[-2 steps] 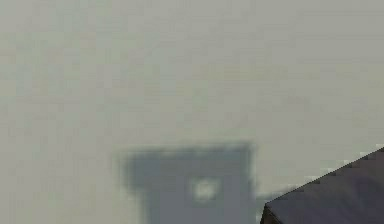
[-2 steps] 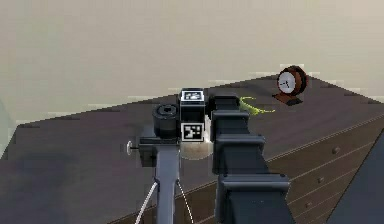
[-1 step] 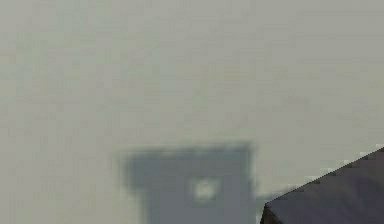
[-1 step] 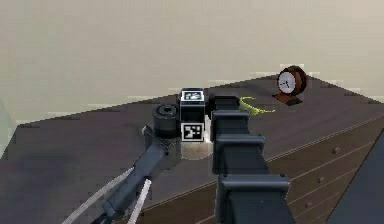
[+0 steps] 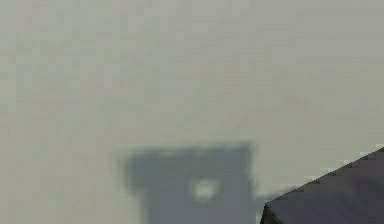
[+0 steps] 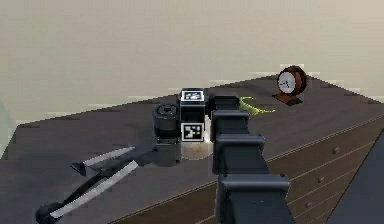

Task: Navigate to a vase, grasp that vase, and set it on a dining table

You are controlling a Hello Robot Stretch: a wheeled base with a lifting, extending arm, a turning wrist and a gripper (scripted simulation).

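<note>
You've reached the arm (image 6: 236, 150) over a dresser (image 6: 60, 140), claw (image 6: 62, 190) carrying nothing, apart or together can't tell; greenish sliver (image 6: 263, 106) by the clock (image 6: 291, 82), maybe the vase, ungrasped, dining table drop left.

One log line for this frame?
arm: over dresser top | pincer: holds nothing | nearby: clock, yellow-green curved thing by arm | forward: wall, dark furniture corner
</note>
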